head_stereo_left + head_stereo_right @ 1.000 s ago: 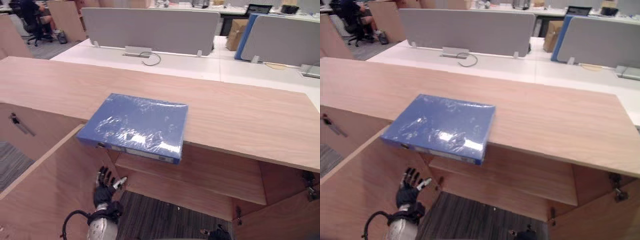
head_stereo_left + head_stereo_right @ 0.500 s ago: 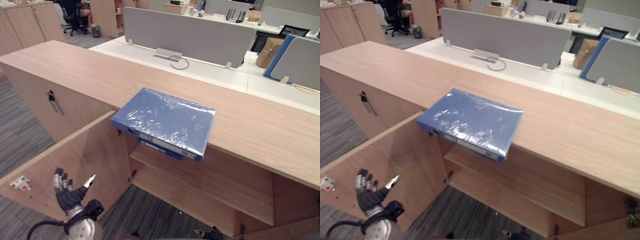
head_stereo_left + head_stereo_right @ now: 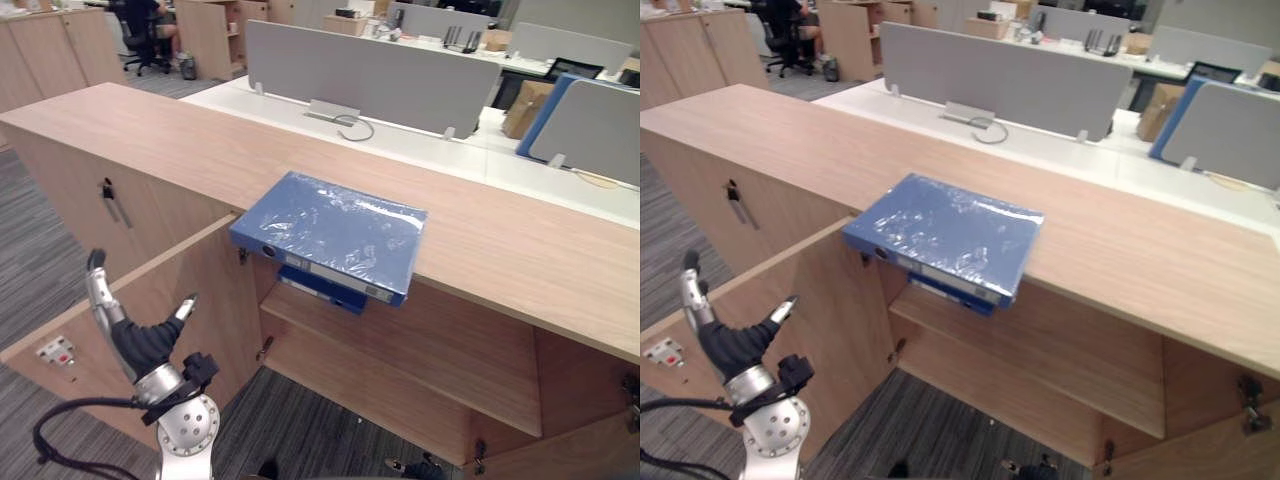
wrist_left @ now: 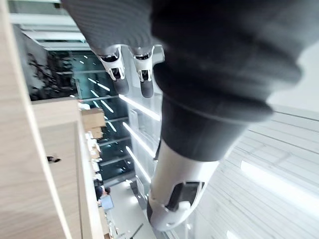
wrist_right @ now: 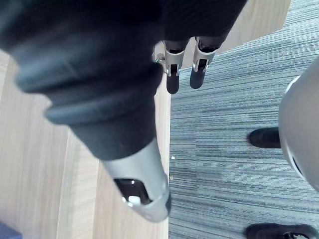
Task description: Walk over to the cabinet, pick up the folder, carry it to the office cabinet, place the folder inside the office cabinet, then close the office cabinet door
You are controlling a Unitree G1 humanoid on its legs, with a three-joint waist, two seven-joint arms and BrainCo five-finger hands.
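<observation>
Left robot hand (image 3: pixel 140 345) is raised in front of the open cabinet door (image 3: pixel 215 290), fingers straight and spread apart, thumb out, holding nothing. Right robot hand (image 5: pixel 99 64) hangs over grey carpet (image 5: pixel 234 99) with its fingers loosely straight, also empty. A blue folder (image 3: pixel 335 232) in clear wrap lies flat on the wooden cabinet top (image 3: pixel 520 250), its near edge overhanging the open compartment. Just below it, a 2nd blue folder (image 3: pixel 322 288) sits on the shelf (image 3: pixel 430 345) inside.
</observation>
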